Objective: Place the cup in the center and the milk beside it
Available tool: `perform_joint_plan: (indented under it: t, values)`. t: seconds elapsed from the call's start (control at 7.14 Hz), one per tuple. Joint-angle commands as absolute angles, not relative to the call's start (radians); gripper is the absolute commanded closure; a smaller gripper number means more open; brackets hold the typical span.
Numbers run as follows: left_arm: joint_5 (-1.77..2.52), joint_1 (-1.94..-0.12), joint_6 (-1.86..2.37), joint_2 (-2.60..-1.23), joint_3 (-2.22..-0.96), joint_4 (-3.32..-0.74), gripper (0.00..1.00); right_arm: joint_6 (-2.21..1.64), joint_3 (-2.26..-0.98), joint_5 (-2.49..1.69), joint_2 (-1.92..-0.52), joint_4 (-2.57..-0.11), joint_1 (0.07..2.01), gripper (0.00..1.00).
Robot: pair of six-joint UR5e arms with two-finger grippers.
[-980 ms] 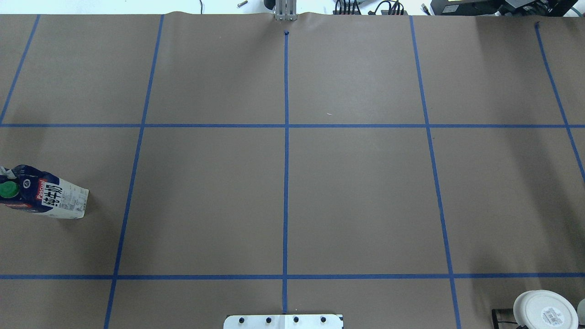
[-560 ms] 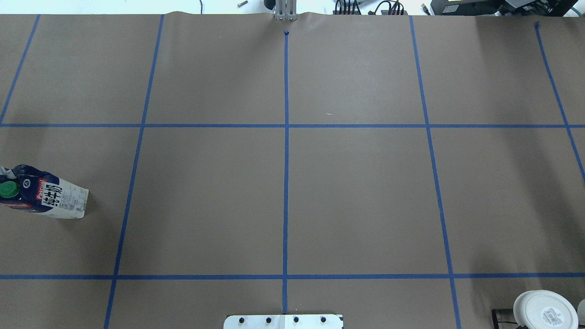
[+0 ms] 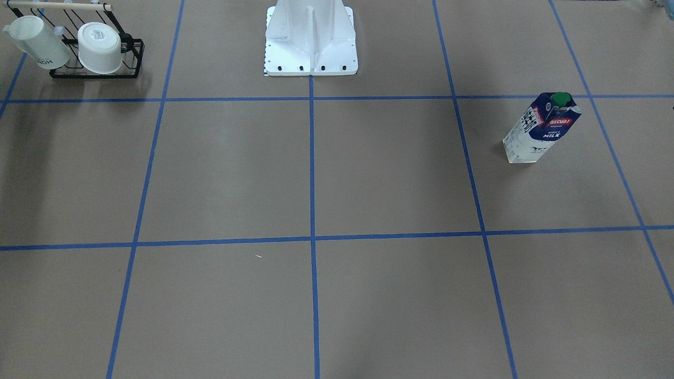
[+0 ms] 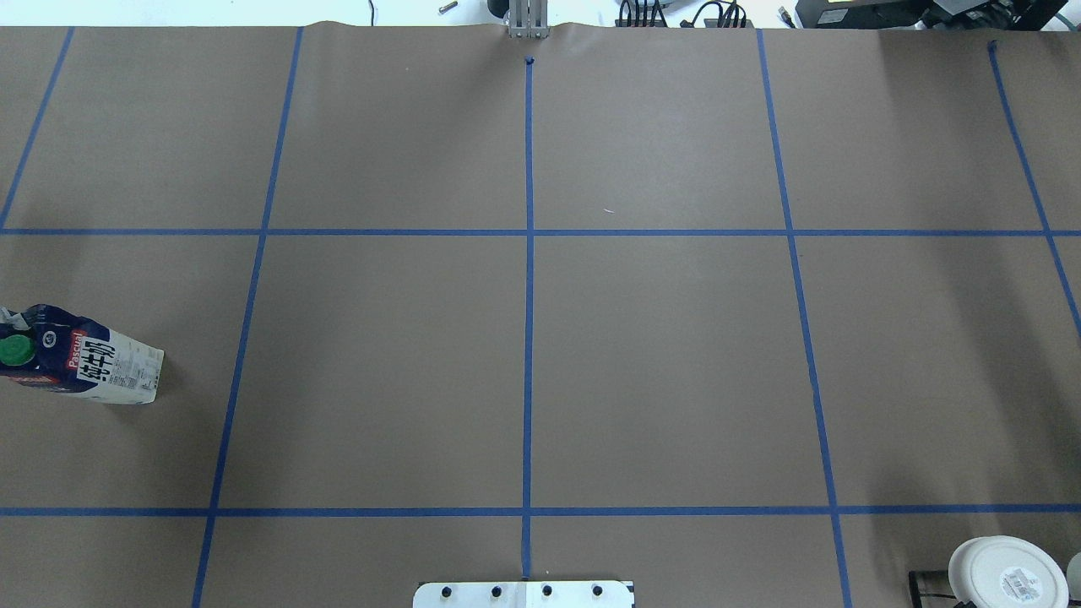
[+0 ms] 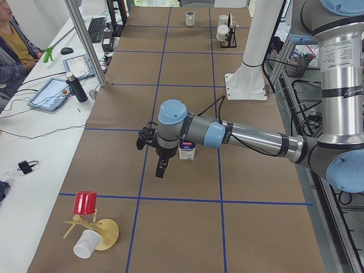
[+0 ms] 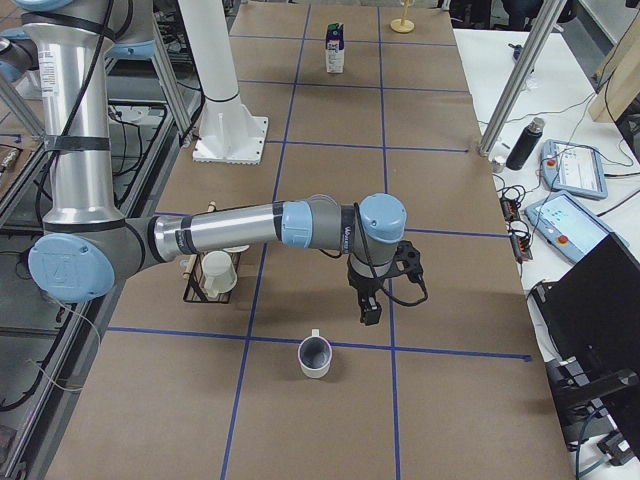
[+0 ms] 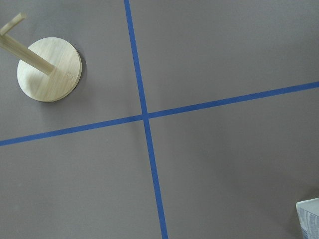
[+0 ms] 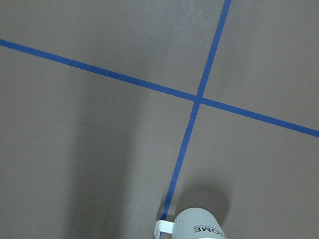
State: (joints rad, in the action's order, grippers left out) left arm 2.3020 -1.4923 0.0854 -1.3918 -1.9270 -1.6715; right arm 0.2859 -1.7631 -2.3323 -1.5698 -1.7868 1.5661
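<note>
The cup (image 6: 315, 357), a white mug with a greyish inside, stands upright on a blue tape line beyond the table's right end squares. Its "HOME" lettering shows at the bottom of the right wrist view (image 8: 199, 227). My right gripper (image 6: 369, 314) hangs just beside and above the cup; I cannot tell its state. The milk (image 4: 84, 359) stands upright at the table's left side, on the right in the front-facing view (image 3: 539, 129). My left gripper (image 5: 161, 170) hangs near the milk (image 5: 187, 151), on its operators' side; I cannot tell its state. The center (image 4: 591, 355) is bare brown paper.
A black wire rack (image 3: 95, 68) near the robot's right holds two tipped white mugs, one with a round label on its base (image 4: 1007, 574). A wooden mug tree (image 5: 94, 233) with a red and a white cup stands at the left end. The white robot base (image 3: 310, 42) stands mid-edge.
</note>
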Motion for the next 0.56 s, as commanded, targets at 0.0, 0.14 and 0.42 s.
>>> perform_joint_plan:
  t: [0.0,0.14,0.42]
  values:
    - [2.333,-1.496,0.084,-1.374,-1.930,-1.674,0.02,0.284,-1.747,-2.342,-1.578,-1.747,1.565,0.00]
    - [2.333,-1.496,0.084,-1.376,-1.928,-1.674,0.02,0.285,-1.706,-2.341,-1.578,-1.743,1.565,0.00]
    - [2.336,-1.496,0.083,-1.374,-1.927,-1.677,0.02,0.285,-1.690,-2.339,-1.604,-1.715,1.560,0.00]
